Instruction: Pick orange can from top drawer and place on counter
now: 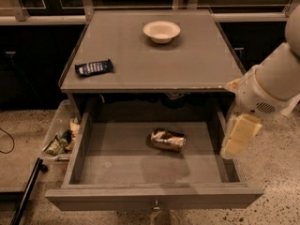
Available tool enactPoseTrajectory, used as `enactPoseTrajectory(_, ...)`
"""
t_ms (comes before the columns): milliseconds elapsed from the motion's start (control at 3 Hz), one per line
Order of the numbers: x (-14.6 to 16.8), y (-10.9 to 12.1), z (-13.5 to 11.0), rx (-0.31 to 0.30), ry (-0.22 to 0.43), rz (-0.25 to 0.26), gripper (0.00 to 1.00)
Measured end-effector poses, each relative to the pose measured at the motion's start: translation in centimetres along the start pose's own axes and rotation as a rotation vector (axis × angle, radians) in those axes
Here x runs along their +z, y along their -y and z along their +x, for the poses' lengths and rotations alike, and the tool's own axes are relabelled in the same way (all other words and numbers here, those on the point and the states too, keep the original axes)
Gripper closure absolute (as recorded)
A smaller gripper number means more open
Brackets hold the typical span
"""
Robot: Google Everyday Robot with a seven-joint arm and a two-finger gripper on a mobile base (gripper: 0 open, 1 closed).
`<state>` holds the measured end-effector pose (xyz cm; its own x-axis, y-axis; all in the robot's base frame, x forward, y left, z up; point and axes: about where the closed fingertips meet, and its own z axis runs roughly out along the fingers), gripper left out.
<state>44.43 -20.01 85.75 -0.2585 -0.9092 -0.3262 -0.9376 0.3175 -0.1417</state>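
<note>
The orange can [168, 139] lies on its side on the floor of the open top drawer [112, 161], a little right of its middle. The counter [187, 55] is the grey cabinet top above the drawer. My gripper [236, 142] hangs down from the white arm [269, 86] at the right, over the drawer's right side wall. It is to the right of the can, above it and apart from it. It holds nothing that I can see.
A white bowl [161, 31] stands at the back middle of the counter. A dark blue snack-bar wrapper [93, 67] lies near the counter's left edge. A clear bin of packets [61, 139] sits on the floor left of the drawer. A black pole [26, 191] lies at the lower left.
</note>
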Motion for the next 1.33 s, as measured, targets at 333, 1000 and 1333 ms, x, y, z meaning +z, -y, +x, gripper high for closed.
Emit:
enactPoseTrajectory(333,4.8,0.4,-1.1,0.013,0.105,0.002,0.00)
enactPoseTrajectory(1000,8.6,1.5,-2.7,0.018,0.213,0.018,0.00)
enactPoseTrajectory(1333,10.3,1.3,-3.3,0.023,0.249,0.005,0.00)
